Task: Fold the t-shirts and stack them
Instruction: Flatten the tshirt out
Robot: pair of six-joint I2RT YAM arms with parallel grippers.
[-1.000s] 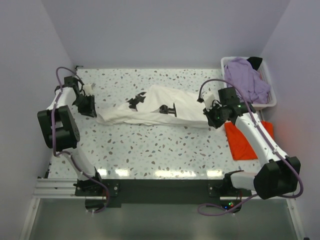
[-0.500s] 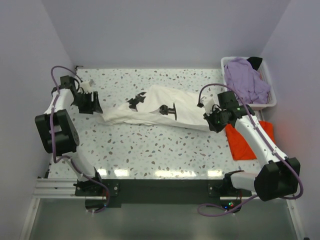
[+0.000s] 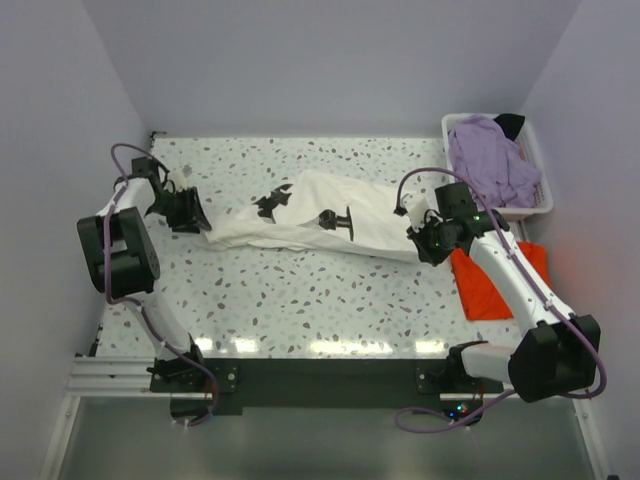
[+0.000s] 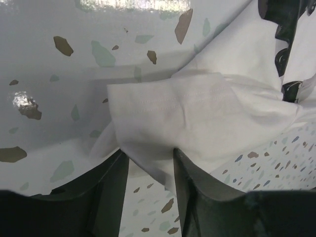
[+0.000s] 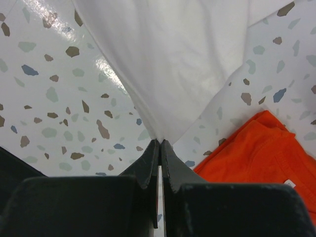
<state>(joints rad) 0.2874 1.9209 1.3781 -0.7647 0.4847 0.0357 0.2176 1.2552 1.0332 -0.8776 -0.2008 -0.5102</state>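
The large cream-white t-shirt (image 3: pixel 320 215) with black prints lies bunched lengthwise across the middle of the table. My left gripper (image 3: pixel 193 215) is at its left end. In the left wrist view the left gripper (image 4: pixel 149 154) is open, with a fold of the shirt's white cloth (image 4: pixel 197 113) hanging between the jaws. My right gripper (image 3: pixel 426 246) is at the shirt's right end. In the right wrist view the right gripper (image 5: pixel 160 141) is shut on the shirt's edge (image 5: pixel 173 59). The orange-red t-shirt (image 3: pixel 488 285) lies flat under my right arm and also shows in the right wrist view (image 5: pixel 261 148). The lavender t-shirt (image 3: pixel 490 160) fills the basket.
The white plastic basket (image 3: pixel 541 165) stands at the back right corner, with a black item (image 3: pixel 511 123) at its far end. Walls close in the table on the left, back and right. Speckled tabletop (image 3: pixel 300 300) lies in front of the shirt.
My left gripper has moved right and down onto the cream-white shirt's left end. The shirt's left end has shifted slightly right. My right gripper has drawn slightly nearer with the shirt's edge.
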